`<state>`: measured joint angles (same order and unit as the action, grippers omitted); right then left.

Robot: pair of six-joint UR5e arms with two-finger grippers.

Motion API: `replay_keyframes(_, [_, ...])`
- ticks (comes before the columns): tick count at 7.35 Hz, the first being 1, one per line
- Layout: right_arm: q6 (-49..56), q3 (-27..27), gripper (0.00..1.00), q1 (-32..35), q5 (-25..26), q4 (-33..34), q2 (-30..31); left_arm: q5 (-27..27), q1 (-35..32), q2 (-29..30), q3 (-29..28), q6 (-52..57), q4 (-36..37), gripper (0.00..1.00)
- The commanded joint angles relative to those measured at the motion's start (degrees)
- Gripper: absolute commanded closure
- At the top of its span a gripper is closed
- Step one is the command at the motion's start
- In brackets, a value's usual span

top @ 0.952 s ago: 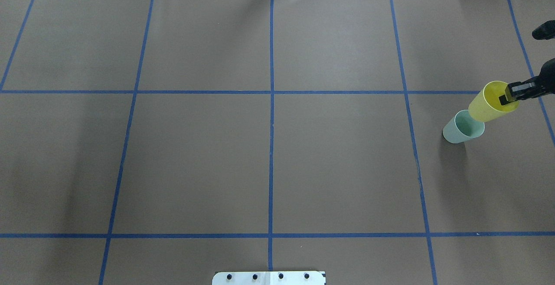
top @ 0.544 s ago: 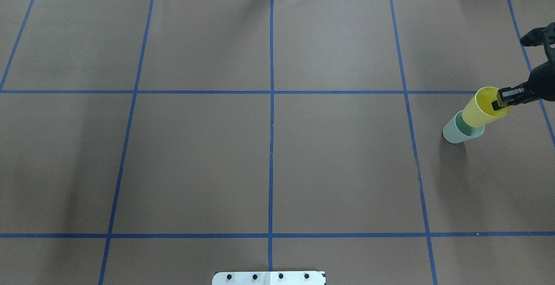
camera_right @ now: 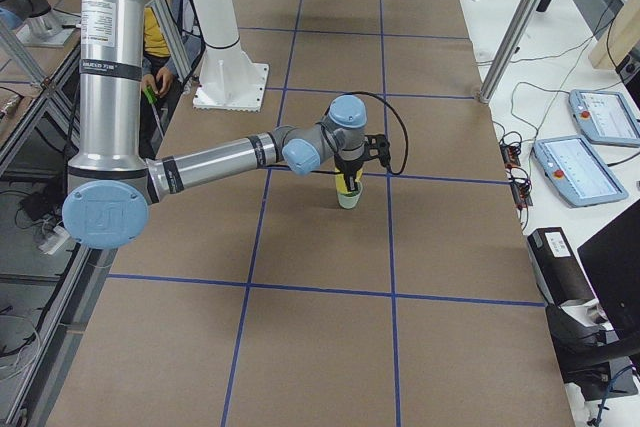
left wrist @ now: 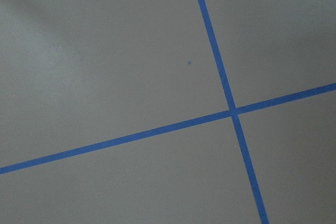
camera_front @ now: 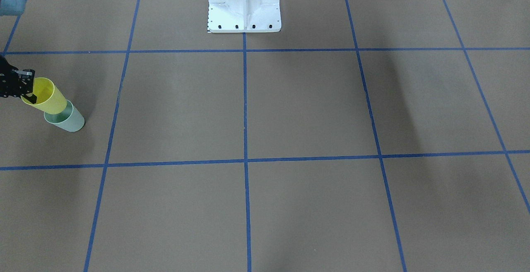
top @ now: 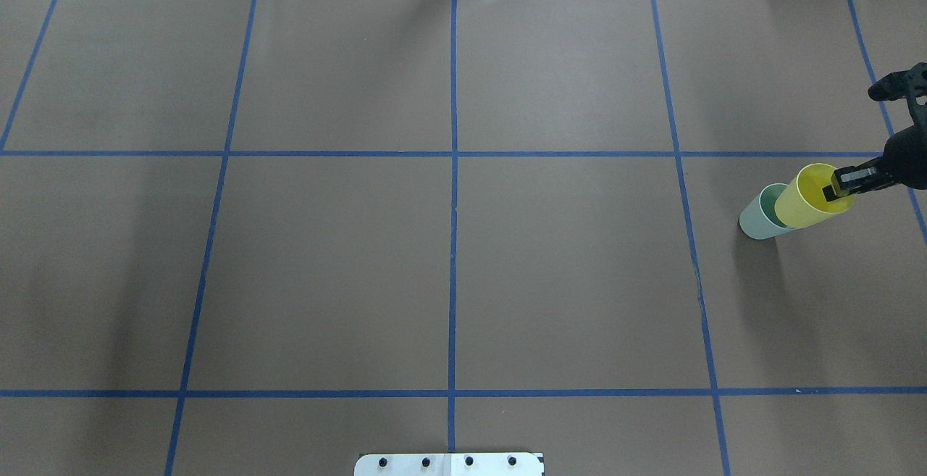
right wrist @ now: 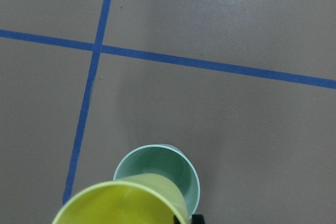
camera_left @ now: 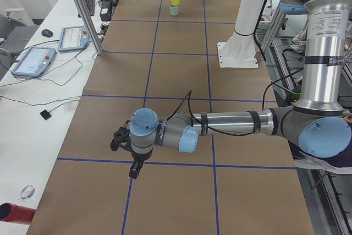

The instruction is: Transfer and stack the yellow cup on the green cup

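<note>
Two cups overlap at the right end of the brown paper (top: pixel 579 280). The yellow cup (top: pixel 800 201) is pinched at its rim by the right gripper (top: pixel 839 188), one finger inside and one outside. It sits over the mouth of the upright green cup (top: pixel 757 219); depth unclear. Far off, the left gripper (camera_left: pixel 133 168) hangs by a blue tape line (camera_left: pixel 181 164); cannot tell if spread or closed.
</note>
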<state>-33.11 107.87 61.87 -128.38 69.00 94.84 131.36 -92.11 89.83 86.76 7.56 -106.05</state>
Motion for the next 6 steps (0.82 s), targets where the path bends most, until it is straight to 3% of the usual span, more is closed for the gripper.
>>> replay_keyframes(1, [-1.3, -1.6, 1.0, -0.3, 0.1, -3.3, 0.4, 0.2, 0.0, -0.1, 0.0, 0.0, 0.0, 0.0])
replay_keyframes(6, [-1.5, -1.8, 1.0, -0.6, 0.0, -3.4, -0.5, 0.2, 0.0, -0.1, -0.1, 0.1, 0.0, 0.0])
